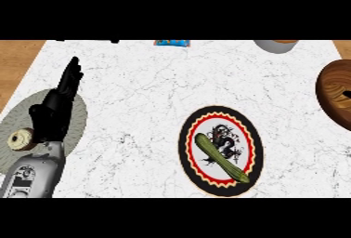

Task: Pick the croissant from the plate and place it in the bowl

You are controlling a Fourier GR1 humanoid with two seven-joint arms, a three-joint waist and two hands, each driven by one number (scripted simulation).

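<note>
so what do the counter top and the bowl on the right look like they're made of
Counter top: looks like white marble or a marble-look slab, with fine grey veining. Bowl: looks like brown wood with a slight sheen, showing curved grain rings.

The white marble counter (151, 83) carries a patterned plate (221, 116), a wooden bowl (332, 93) and a grey plate (79, 116).

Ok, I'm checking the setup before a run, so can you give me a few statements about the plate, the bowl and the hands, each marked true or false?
1. A long green vegetable lies on the patterned plate. True.
2. The wooden bowl is at the view's left edge. False: it is at the right edge.
3. The left hand is curled round the vegetable. False: its fingers are straight, above the grey plate at the left, well apart from it.
4. No right hand shows. True.
</note>
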